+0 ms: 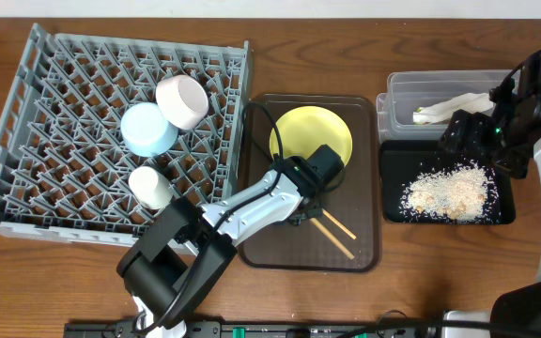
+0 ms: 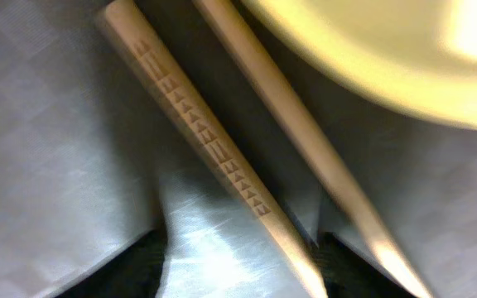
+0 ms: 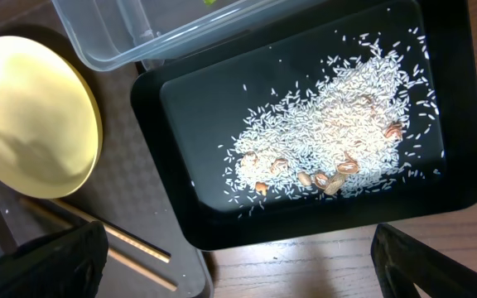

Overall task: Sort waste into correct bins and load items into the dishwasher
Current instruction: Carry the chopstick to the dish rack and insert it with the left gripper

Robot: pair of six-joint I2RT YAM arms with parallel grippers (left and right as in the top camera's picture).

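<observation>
On the left of the tabletop stands the grey dish rack. It holds the white bowl, just near of it the light blue bowl, and nearest the small white cup.

In the middle lies the brown tray, with the yellow plate at its far part and the chopsticks nearer. The left tool hangs low over the chopsticks beside the plate; it is partly open; I cannot tell whether it is moving.

On the right, the clear tub holds the paper napkin. Near of it, the black tray carries the rice scraps. The right tool is above this tray, its fingers wide apart and holding nothing.
</observation>
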